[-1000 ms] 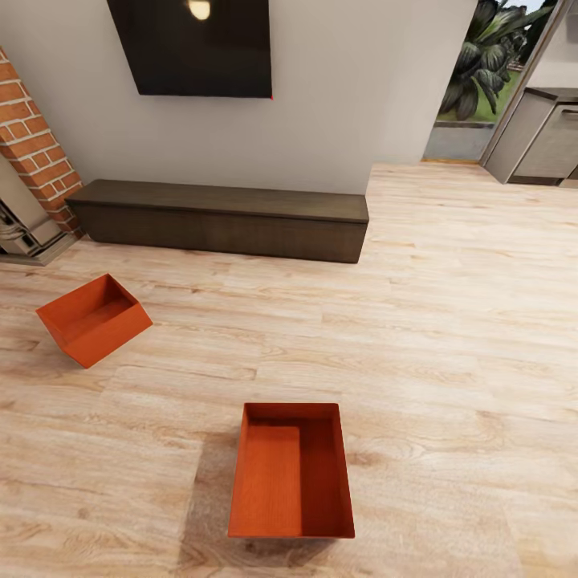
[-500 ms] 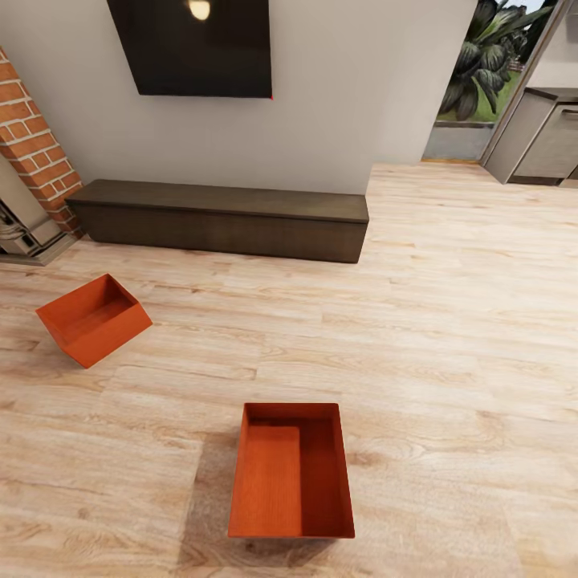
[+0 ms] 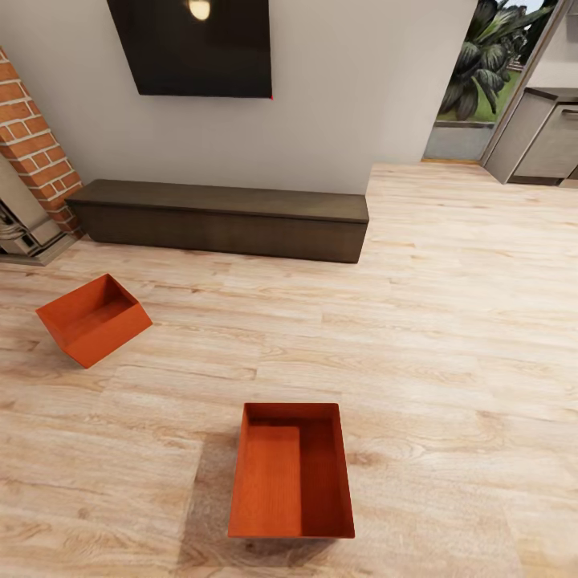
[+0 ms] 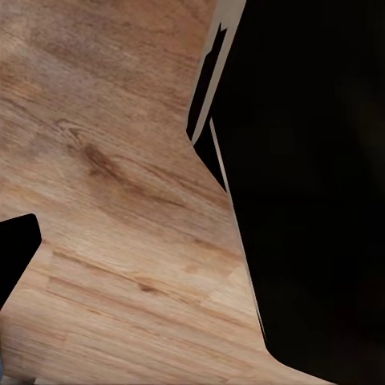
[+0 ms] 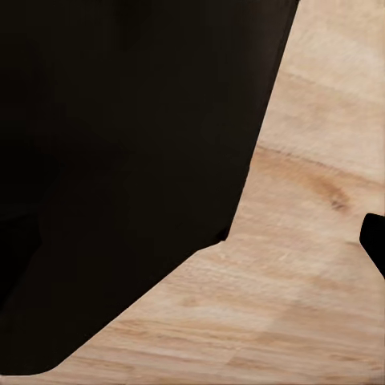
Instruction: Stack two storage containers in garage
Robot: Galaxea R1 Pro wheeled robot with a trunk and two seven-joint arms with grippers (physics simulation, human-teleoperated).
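Observation:
Two storage containers, orange-red open bins, rest on the light wood plank floor (image 3: 449, 337) of the living room. The nearer container (image 3: 291, 474) sits flat straight ahead, long side pointing away from me, and holds nothing. The other container (image 3: 92, 319) lies farther off to the left, turned at an angle and sitting flat on the floor. In the left wrist view a small dark tip (image 4: 16, 249) pokes in over the planks, and a similar dark tip (image 5: 374, 241) shows in the right wrist view. Neither wrist view shows how the jaws stand.
A long low dark cabinet (image 3: 221, 218) runs along the white wall under a wall TV (image 3: 193, 48). A brick fireplace (image 3: 28, 144) stands at far left. An opening at back right shows plants (image 3: 490, 48) and a grey unit (image 3: 538, 136). My dark body (image 4: 313, 184) blocks much of each wrist view.

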